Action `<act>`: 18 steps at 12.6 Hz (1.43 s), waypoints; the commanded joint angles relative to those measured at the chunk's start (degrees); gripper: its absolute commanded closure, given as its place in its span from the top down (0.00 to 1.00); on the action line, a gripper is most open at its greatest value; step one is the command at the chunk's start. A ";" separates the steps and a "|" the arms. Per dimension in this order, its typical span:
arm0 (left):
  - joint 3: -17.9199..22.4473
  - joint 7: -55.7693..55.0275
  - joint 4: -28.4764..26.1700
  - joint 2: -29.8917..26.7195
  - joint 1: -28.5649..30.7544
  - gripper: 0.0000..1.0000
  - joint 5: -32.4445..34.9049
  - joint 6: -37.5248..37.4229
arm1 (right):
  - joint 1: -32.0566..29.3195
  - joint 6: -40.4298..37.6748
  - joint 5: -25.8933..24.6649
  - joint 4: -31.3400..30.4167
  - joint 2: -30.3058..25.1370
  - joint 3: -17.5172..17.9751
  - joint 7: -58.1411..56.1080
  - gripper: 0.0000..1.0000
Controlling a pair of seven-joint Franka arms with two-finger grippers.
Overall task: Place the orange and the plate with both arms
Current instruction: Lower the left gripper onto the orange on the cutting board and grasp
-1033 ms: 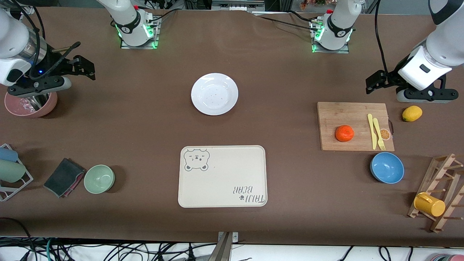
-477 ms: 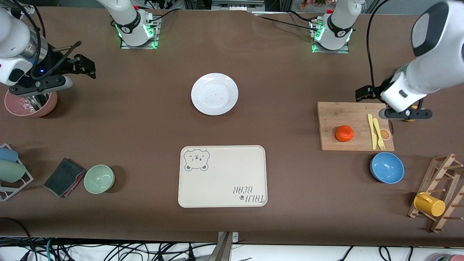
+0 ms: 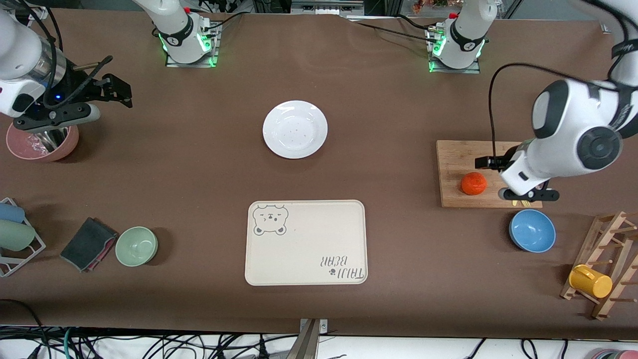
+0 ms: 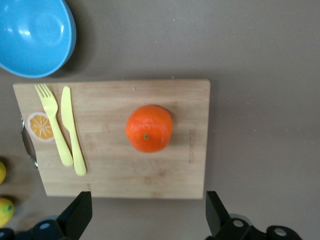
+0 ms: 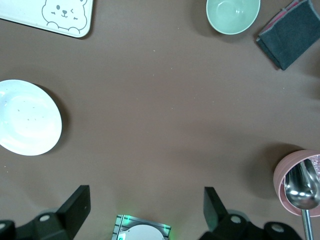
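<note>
The orange (image 3: 473, 183) sits on a wooden cutting board (image 3: 456, 157) toward the left arm's end of the table; it also shows in the left wrist view (image 4: 149, 128). My left gripper (image 3: 491, 162) is open and empty, up over the board right beside the orange; its fingers (image 4: 80, 216) stand wide apart. The white plate (image 3: 295, 129) lies on the table's middle, farther from the front camera than the bear tray, and shows in the right wrist view (image 5: 27, 117). My right gripper (image 3: 112, 92) is open and empty, waiting over the table by the pink bowl.
A yellow fork and knife (image 4: 62, 127) lie on the board. A blue bowl (image 3: 532, 230), a rack with a yellow mug (image 3: 590, 281), the cream bear tray (image 3: 305, 243), a green bowl (image 3: 136, 246), a dark cloth (image 3: 88, 243) and a pink bowl with a spoon (image 3: 42, 143) stand around.
My left arm has swung from beside the lemon to over the cutting board, ending next to the orange. The right arm has barely moved. Nothing was grasped.
</note>
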 commanded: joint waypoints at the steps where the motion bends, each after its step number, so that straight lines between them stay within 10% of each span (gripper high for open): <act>1: -0.28 2.85 -5.05 1.78 0.27 1.00 2.69 10.04 | 0.53 -1.62 0.29 1.13 0.00 -0.07 -0.16 1.00; 16: -0.46 13.93 -13.68 8.20 3.88 1.00 0.41 26.69 | 0.36 -1.09 0.20 1.39 0.18 -0.60 -0.07 1.00; 18: -0.46 14.02 -13.68 8.38 3.88 0.70 0.40 26.60 | 0.36 -0.83 -0.15 1.57 0.35 -0.52 0.02 1.00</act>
